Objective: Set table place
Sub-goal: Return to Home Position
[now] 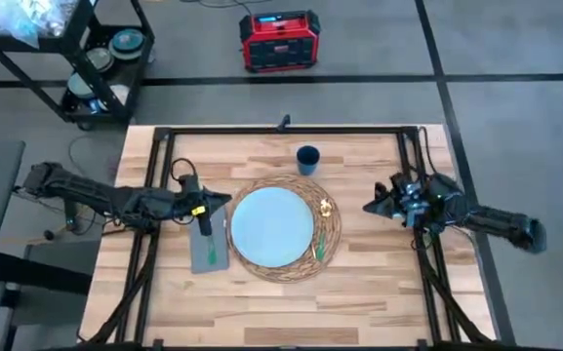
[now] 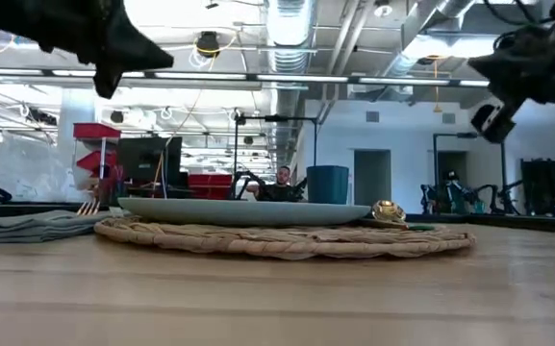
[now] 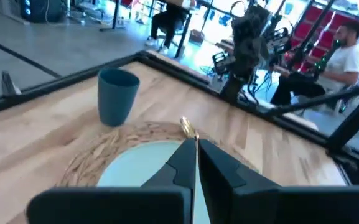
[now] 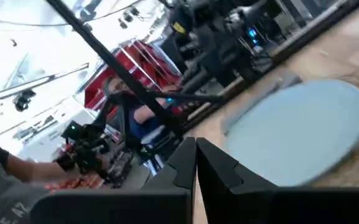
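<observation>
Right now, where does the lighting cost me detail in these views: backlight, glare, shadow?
Low view: ceiling lights behind turn the left gripper and right gripper, both raised above the table, into dark silhouettes. High view: even light, no glare on the plate or placemat. Left wrist view: bright patches glare in the room beyond the cup. Right wrist view: bright glare across the background.

Round woven straw placemat [image 1: 277, 274] mid table [image 1: 364, 297]
</observation>
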